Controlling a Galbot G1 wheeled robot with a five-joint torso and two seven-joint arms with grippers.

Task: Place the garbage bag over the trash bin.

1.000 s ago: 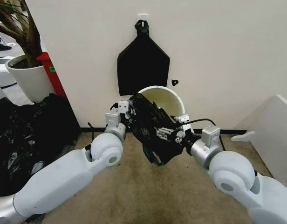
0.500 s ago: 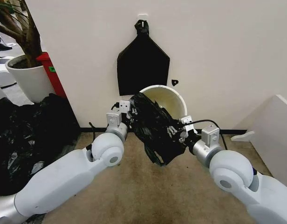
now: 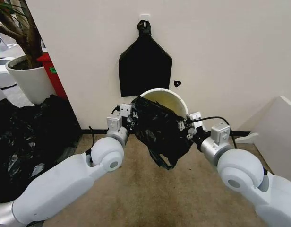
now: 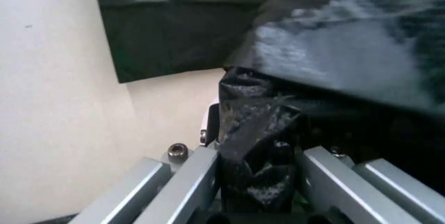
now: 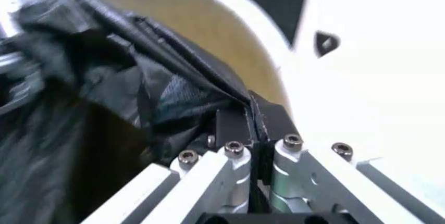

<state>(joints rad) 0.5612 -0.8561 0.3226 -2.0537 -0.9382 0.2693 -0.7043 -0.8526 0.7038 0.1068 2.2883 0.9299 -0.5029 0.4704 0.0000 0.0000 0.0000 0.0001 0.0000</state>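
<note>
The left end effector [image 3: 130, 115], just left of center in the head view, is clamped on one edge of the bag [image 3: 159, 130]; in the left wrist view a bunched fold of film [image 4: 259, 146] sits pinched between its fingers. The right end effector [image 3: 188, 126], right of center, is clamped on the opposite edge, its pads [image 5: 236, 125] closed on the film in the right wrist view. The bag hangs stretched between them at center frame, its lower end drooping toward the carpet [image 3: 150, 194].

Directly behind the bag, the bin [image 3: 171, 97] is tilted with its mouth toward the camera; the bag covers its lower part and the upper rim shows above it. A flat black bag [image 3: 144, 64] hangs on the wall [image 3: 230, 56] above the bin, just behind it. At the left are a white plant pot [image 3: 25, 78], a red object [image 3: 52, 73] and a heap of black film [image 3: 27, 137]; a white panel [image 3: 278, 127] stands at the right edge. Open carpet lies at lower center.

Compared with a second ago, the right end effector has drawn farther right and the bag is spread wider.
</note>
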